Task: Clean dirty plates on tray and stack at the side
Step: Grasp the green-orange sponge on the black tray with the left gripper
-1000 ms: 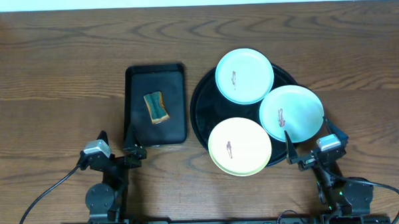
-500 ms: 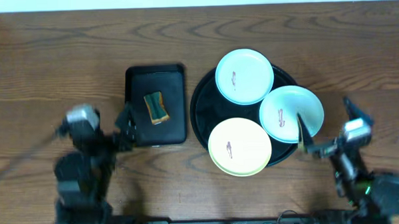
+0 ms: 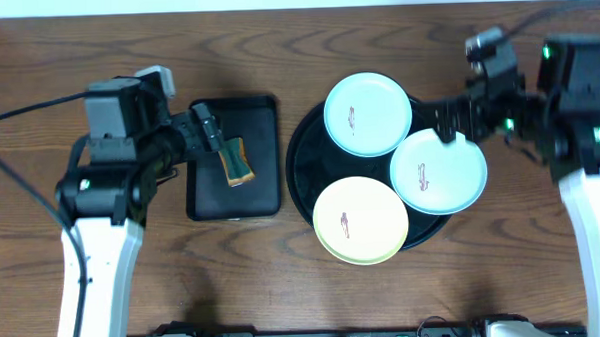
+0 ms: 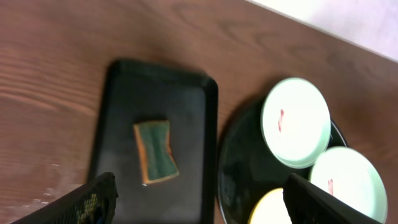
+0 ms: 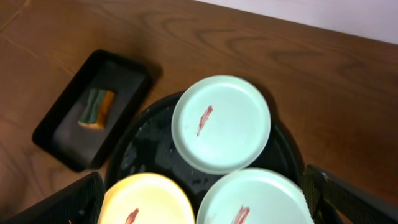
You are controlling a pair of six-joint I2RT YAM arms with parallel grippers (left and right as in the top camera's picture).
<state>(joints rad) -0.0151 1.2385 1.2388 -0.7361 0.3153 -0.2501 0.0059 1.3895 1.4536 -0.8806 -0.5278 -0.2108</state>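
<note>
Plates [image 3: 367, 113], two mint, one yellow, on one tray [image 3: 300, 160], one sponge [image 3: 236, 161], left fingers [image 4: 93, 199], right fingers [image 5: 62, 202] released

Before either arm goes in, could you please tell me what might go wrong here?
The yellow plate overhangs the near rim of the round tray, so pressing on it could tip it. The upper mint plate and the right mint plate sit close by, so lifting one may nudge the others. The sponge lies low in the rectangular tray; a grab could catch its wall.
</note>
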